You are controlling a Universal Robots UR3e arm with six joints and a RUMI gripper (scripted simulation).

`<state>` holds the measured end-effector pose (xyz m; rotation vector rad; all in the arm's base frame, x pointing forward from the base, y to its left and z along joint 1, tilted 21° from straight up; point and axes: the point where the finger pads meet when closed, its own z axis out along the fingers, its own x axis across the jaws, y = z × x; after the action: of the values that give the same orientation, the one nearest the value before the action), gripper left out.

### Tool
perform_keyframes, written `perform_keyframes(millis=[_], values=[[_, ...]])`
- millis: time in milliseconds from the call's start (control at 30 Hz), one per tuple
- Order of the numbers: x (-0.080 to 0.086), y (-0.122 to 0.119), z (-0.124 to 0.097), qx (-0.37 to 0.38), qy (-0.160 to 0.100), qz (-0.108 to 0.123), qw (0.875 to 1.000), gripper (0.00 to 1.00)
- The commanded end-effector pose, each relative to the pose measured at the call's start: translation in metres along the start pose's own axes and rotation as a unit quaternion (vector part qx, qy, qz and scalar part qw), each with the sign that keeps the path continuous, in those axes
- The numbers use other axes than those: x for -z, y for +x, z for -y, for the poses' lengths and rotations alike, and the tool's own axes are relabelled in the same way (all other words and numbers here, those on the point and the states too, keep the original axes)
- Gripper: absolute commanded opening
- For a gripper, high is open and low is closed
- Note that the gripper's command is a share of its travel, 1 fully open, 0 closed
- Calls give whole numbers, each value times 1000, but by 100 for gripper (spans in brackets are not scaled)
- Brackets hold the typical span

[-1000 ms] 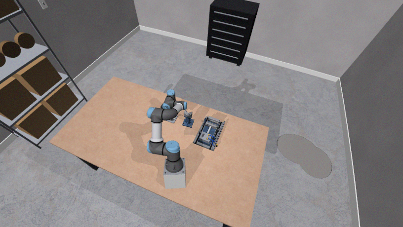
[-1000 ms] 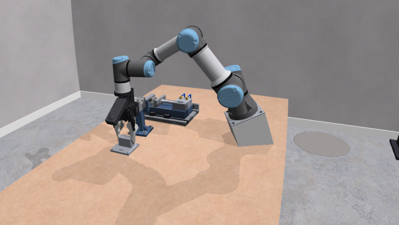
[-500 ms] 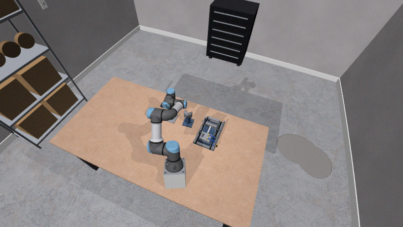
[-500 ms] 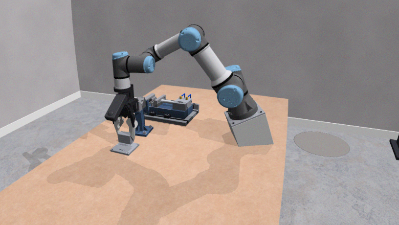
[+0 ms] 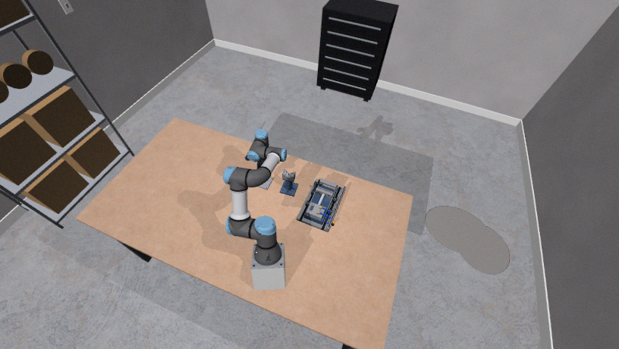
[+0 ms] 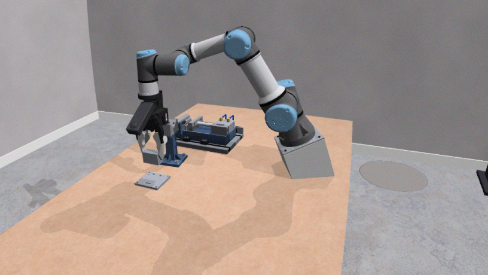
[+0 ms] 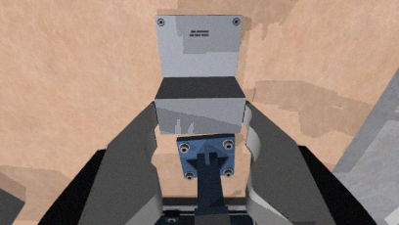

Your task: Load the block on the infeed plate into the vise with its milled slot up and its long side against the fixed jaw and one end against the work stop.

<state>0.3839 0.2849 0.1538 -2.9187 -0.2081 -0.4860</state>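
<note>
Beneath the tool (image 6: 152, 153) (image 7: 199, 102), a tan worktop (image 5: 347, 259) (image 6: 222, 252) (image 7: 73, 59) catches soft shadows. Beyond it in the top view, a black drawer cabinet (image 5: 353, 51) stands by a pale grey wall (image 5: 455, 51); left of the tool, a shelf rack (image 5: 92, 102) holds brown boxes above mottled grey floor (image 5: 164, 303) (image 6: 409, 232).

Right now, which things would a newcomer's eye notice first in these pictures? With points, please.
Probably the big arm (image 5: 240, 201) (image 6: 261, 76), arching over the table (image 5: 208, 259) (image 6: 222, 246). At its end, the fingers (image 6: 161, 148) grip the grey block (image 6: 151, 156) (image 7: 199, 115) above the plate (image 6: 152, 180) (image 7: 171, 54). Beyond the V-block (image 5: 289, 183) (image 6: 170, 146) sits the vise (image 5: 320, 205) (image 6: 215, 136), with small blue fittings on top.
</note>
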Motion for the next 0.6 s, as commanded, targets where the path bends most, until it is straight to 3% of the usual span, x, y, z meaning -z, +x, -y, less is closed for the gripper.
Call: perform_keyframes(millis=[0, 433, 567], values=[[17, 1, 0, 0, 0, 0, 1000, 0], [67, 1, 0, 0, 0, 0, 1000, 0], [74, 1, 0, 0, 0, 0, 1000, 0]])
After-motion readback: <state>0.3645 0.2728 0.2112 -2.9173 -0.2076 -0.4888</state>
